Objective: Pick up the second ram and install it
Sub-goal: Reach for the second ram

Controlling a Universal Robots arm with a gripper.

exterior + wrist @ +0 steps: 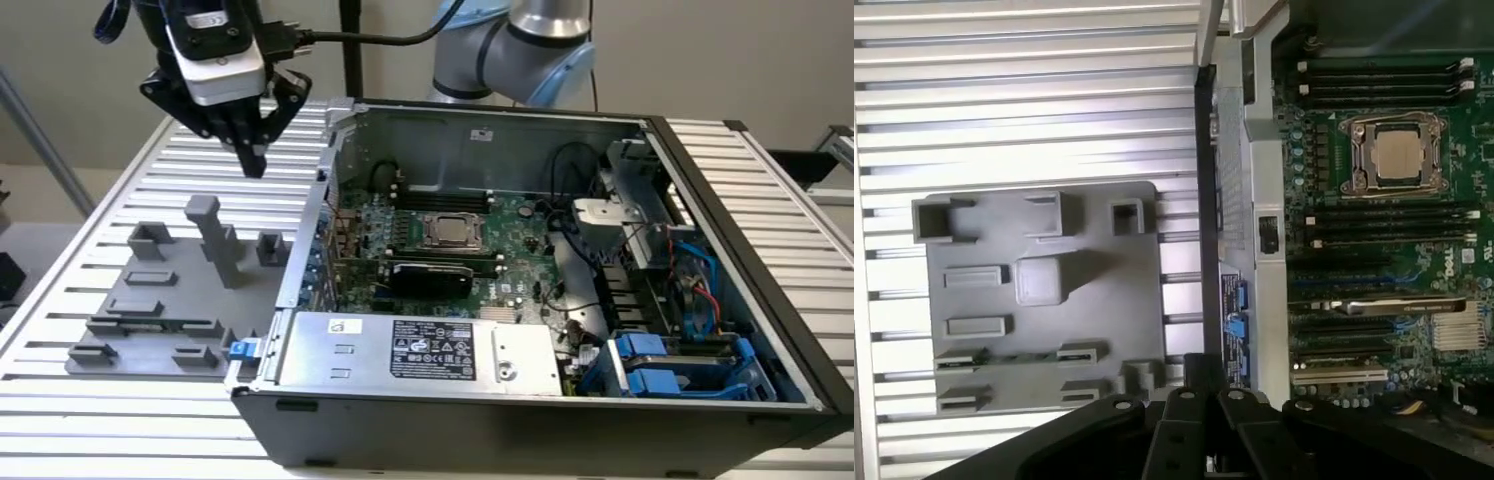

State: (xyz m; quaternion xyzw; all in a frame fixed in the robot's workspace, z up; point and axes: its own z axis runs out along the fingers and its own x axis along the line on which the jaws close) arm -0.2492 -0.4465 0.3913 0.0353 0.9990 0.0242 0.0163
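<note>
The second ram (pixel 158 324) (pixel 1014 357) is a thin dark-green stick standing on edge between two small blocks at the near end of the grey holder plate (pixel 147 300) (pixel 1104 300). My gripper (pixel 252 165) (pixel 1201 372) hangs high over the slatted table, by the holder's right edge and to the exterior view's left of the open computer case (pixel 534 120). Its fingers are together with nothing between them. It is well apart from the ram. The motherboard's CPU socket (pixel 454 232) (pixel 1395 152) lies between rows of black memory slots (pixel 441 197) (pixel 1384 80).
A tall grey post (pixel 207 235) and several lower blocks rise from the holder plate. The case's side wall (pixel 327 200) stands between holder and motherboard. A silver power supply (pixel 427 350) and blue drive bays (pixel 667 365) fill the case's near end. Slatted table (pixel 134 420) surrounds everything.
</note>
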